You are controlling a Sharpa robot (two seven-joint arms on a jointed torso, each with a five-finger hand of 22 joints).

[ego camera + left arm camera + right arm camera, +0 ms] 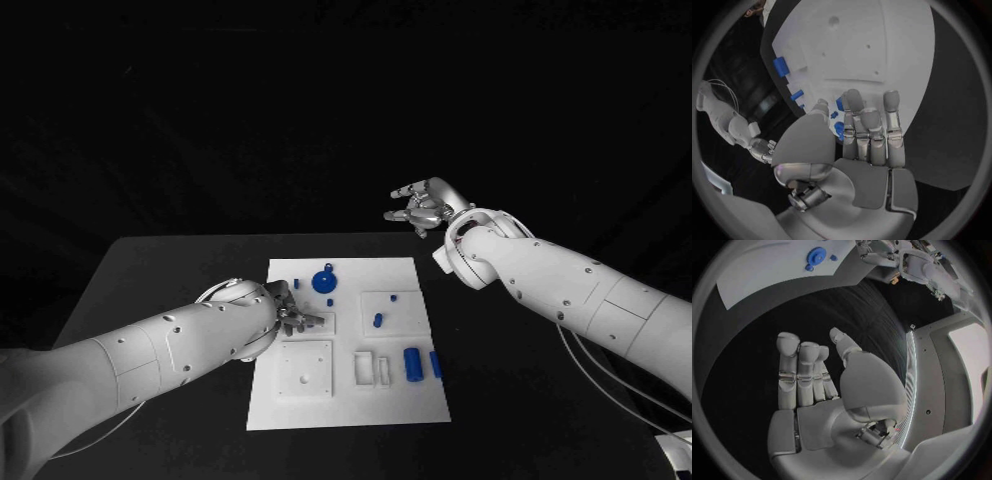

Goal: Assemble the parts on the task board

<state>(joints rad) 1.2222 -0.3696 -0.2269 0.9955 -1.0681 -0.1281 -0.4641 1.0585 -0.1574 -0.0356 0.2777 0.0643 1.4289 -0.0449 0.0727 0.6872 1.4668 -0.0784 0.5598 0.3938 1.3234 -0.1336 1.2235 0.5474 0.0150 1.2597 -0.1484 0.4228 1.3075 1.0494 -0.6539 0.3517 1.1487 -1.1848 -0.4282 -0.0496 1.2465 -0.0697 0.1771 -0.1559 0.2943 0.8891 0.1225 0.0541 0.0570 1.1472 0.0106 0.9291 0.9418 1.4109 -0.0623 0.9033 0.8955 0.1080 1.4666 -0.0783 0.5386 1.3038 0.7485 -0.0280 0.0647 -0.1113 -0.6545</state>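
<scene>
Head view is showing the left hand reaching over the task board at nine o'clock, fingers loosely together near a small blue part; whether they are gripping it, I cannot tell. Right hand is hovering at one o'clock beyond the board, fingers apart, holding nothing. Next is likely opening the left hand and drawing it back.

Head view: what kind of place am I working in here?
Probably a lab test bench, not a home or factory. A black table against a dark backdrop carries one white task board with small blue parts, worked by the left hand and right hand.

Dim, dark surroundings, bright glare off the white task board, fisheye bending at the wrist views' rims.
</scene>
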